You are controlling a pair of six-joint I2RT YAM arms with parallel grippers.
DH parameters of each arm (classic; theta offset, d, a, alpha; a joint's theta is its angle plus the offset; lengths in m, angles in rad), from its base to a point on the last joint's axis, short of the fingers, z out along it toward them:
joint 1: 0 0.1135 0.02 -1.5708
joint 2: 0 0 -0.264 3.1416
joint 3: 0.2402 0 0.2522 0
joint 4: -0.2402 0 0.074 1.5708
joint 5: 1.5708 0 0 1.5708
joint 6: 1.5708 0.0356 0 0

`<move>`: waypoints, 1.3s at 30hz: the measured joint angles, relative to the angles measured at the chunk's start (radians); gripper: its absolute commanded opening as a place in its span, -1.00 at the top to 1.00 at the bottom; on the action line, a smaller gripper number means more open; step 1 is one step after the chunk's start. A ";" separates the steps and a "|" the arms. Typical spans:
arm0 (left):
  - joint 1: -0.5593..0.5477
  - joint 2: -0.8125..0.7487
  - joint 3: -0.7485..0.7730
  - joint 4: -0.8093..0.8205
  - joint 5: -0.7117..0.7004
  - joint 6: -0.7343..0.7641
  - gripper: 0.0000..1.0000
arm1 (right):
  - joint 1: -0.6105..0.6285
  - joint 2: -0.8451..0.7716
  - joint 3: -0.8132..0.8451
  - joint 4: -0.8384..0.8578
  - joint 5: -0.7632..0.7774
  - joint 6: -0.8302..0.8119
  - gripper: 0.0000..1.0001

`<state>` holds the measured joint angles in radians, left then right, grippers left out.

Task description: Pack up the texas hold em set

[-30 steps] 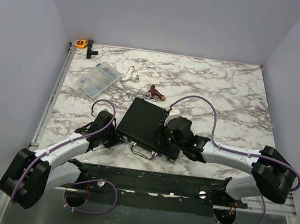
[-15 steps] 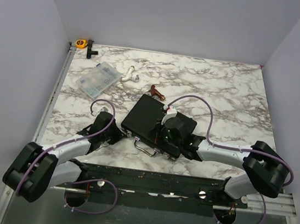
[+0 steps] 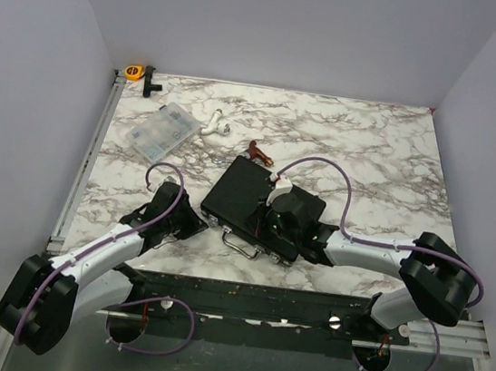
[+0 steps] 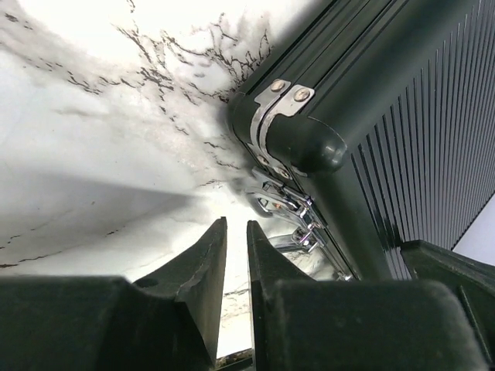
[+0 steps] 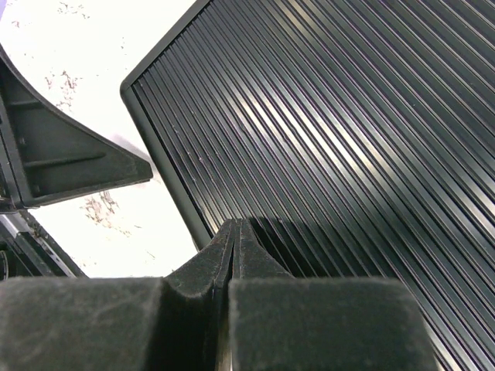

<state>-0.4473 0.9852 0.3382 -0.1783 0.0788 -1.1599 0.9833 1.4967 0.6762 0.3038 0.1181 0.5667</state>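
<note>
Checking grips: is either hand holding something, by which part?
Nothing. The left hand is open beside the black ribbed briefcase's silver latch; the right hand is shut over its lid.

item: black ribbed hard-shell briefcase with silver trim [image 3: 240,192] | state: lid shut | pose: lying flat, turned diagonally | place: centre of the top view, on the white marble tabletop [image 3: 371,156] | details: silver carry handle [image 3: 241,249] and silver latches [image 4: 288,207] on its lower edge; riveted silver corner bracket [image 4: 272,104]
</note>
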 measured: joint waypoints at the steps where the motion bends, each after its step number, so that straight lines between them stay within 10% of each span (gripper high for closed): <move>1: 0.000 0.000 0.003 -0.003 0.000 0.003 0.72 | 0.000 0.002 0.001 0.001 0.000 0.000 0.99; 18: -0.013 0.333 0.083 0.200 0.102 -0.033 0.89 | -0.002 0.027 0.008 0.037 0.003 0.000 0.99; 25: -0.012 0.089 0.103 0.055 -0.031 0.087 0.24 | -0.001 -0.024 0.034 -0.088 0.072 -0.013 0.97; 39: -0.003 -0.301 0.525 0.013 -0.193 0.637 -0.54 | -0.003 -0.525 0.263 -0.507 0.654 -0.163 -0.99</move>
<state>-0.4507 0.6846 0.8627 -0.1650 -0.1139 -0.5224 0.9798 0.9714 0.9394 -0.2028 0.7723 0.4038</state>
